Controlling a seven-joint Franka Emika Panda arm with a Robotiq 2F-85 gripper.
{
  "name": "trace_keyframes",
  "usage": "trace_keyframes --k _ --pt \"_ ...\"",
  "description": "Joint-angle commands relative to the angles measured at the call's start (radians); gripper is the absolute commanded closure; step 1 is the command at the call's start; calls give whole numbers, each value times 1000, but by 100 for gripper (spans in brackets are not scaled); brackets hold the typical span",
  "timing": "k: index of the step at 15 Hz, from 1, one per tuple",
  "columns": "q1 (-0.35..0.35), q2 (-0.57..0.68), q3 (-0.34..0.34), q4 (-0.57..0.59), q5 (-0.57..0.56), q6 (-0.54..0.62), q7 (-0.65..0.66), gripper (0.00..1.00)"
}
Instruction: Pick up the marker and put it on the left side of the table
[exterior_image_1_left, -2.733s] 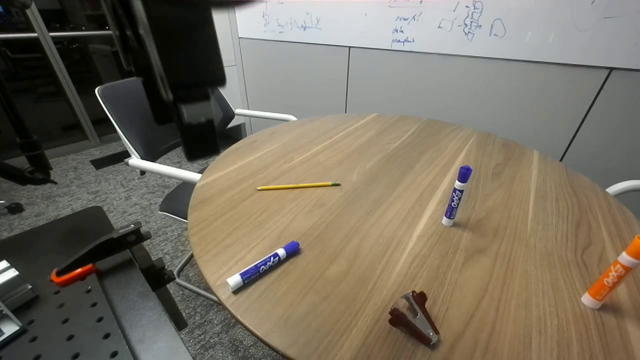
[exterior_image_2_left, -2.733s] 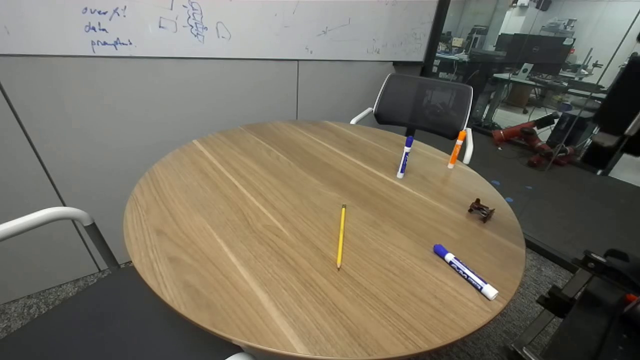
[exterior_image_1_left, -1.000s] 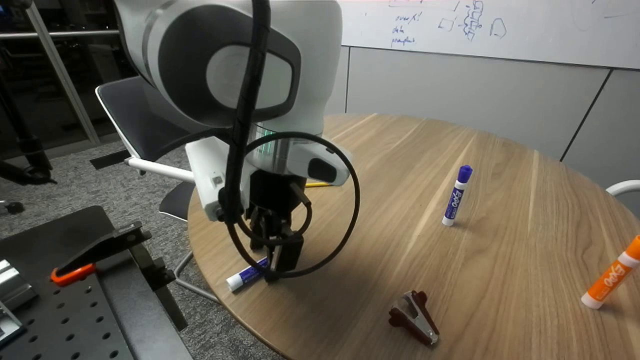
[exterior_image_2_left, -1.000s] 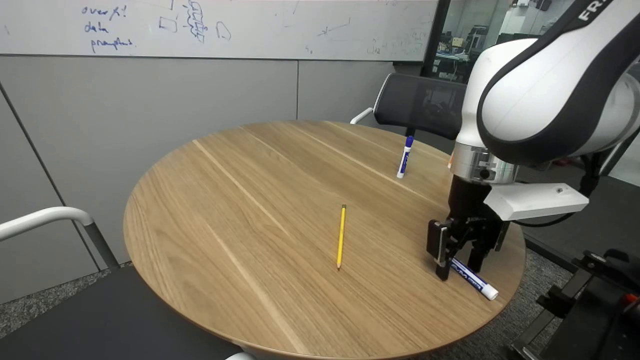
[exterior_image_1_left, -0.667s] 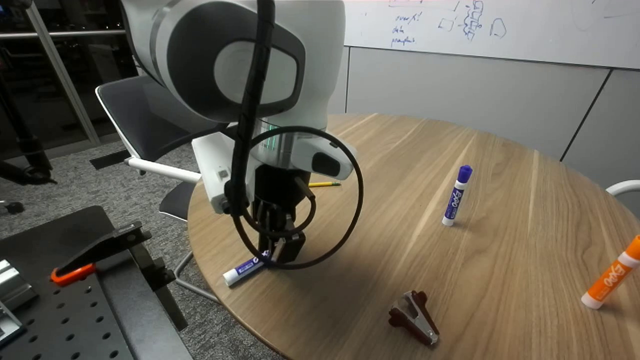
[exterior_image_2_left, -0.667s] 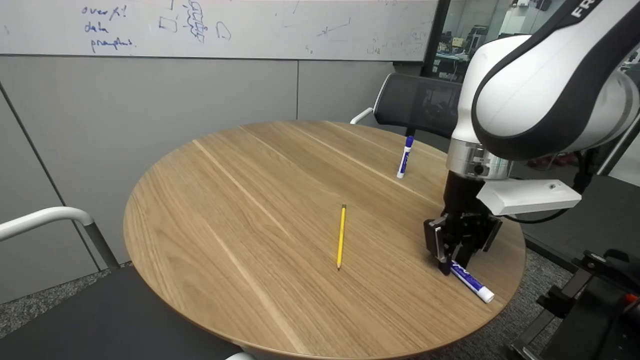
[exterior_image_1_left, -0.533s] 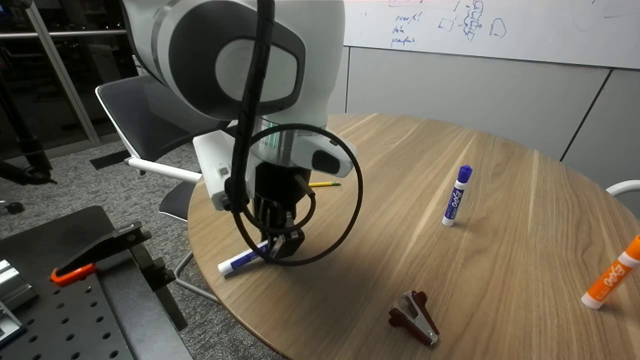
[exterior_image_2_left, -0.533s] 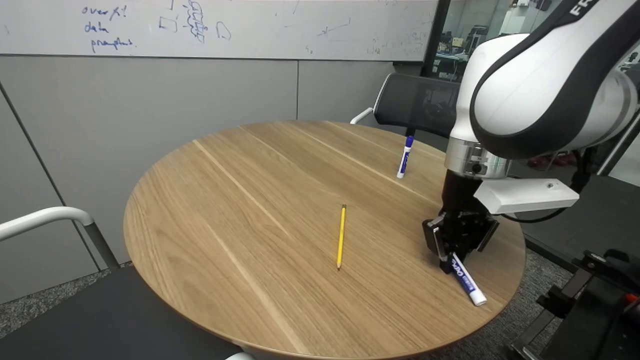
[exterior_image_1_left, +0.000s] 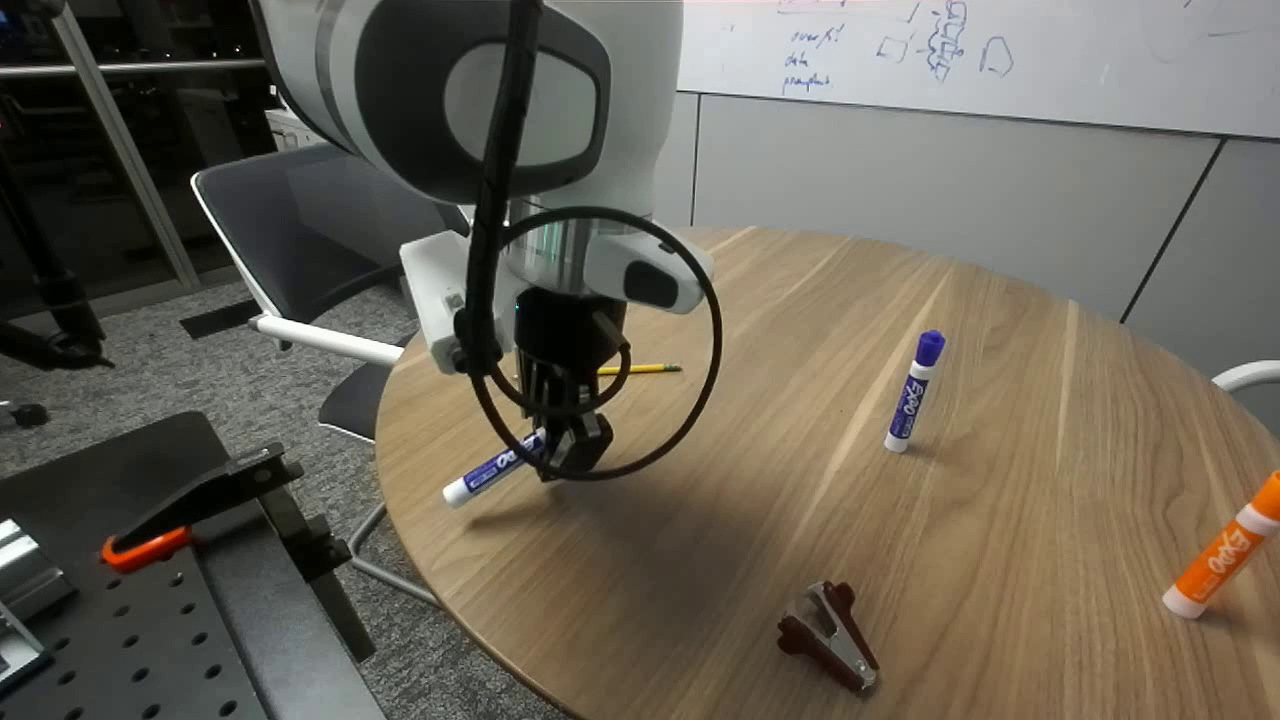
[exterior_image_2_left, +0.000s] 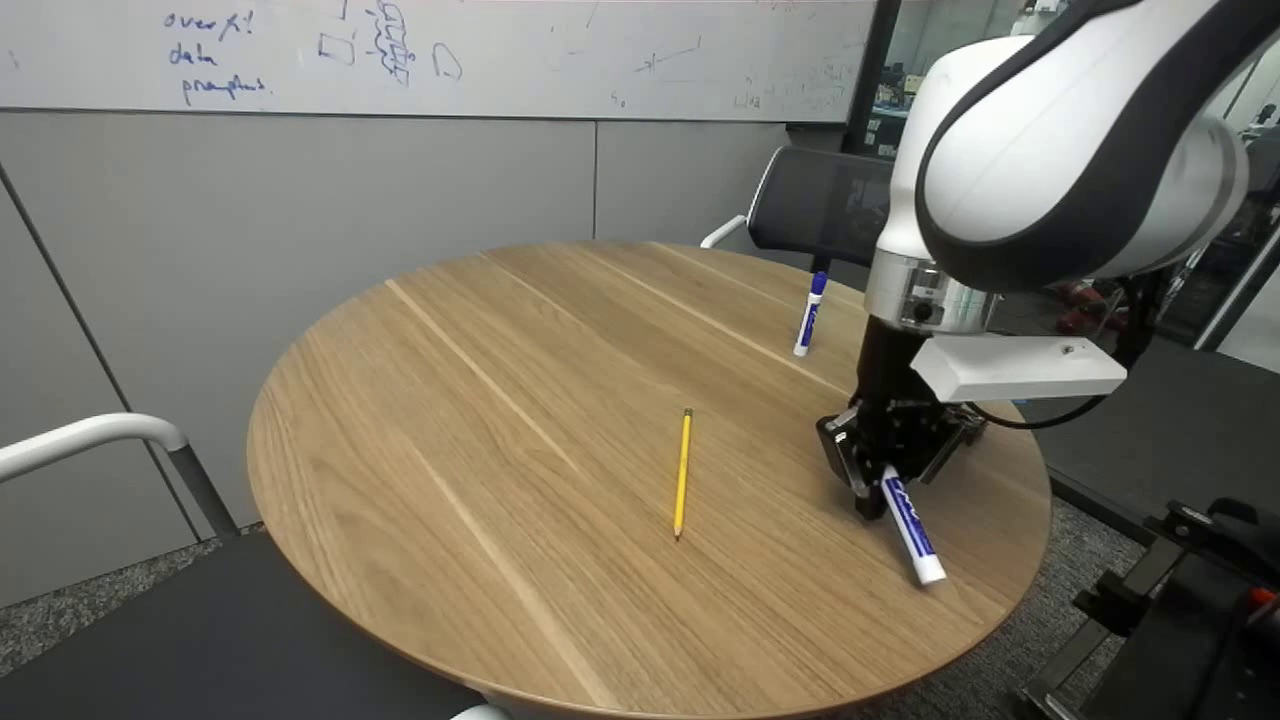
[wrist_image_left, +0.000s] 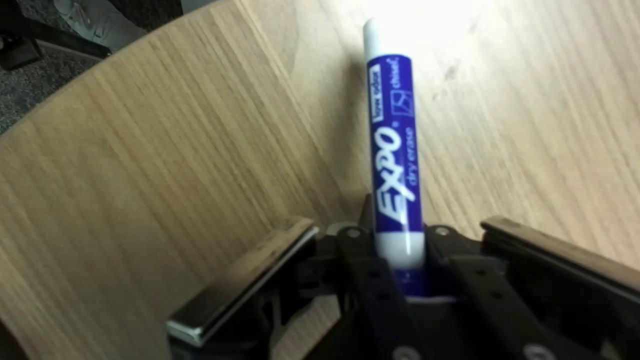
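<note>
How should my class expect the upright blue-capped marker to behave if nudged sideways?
The upright marker would probably topple, standing tall on a narrow end. Once down, it would likely roll, since it looks round-sided and the table looks flat. Its straight, glossy body suggests stiffness.

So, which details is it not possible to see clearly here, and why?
Capped end of the held blue-and-white cylindrical plastic marker: hidden by the black jaws in both exterior views, partly hidden in the wrist view too.
Cap tip of the orange-and-white cylindrical plastic marker: cut off by the picture's right edge in an exterior view.
Faint marks on the long white whiteboard: too small to read in an exterior view.
</note>
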Motion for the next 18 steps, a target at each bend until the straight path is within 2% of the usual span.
trace_keyframes --k 1,5,10,13,18 --pt "38 -38 -17 21 19 6 39 98" --pt "74 -55 0 73 42 26 101 98" --pt "184 -12 30 280 102 -42 287 98" --pt "276 85 8 462 81 -67 432 98" --pt "339 312 -40 731 38 -67 556 98"
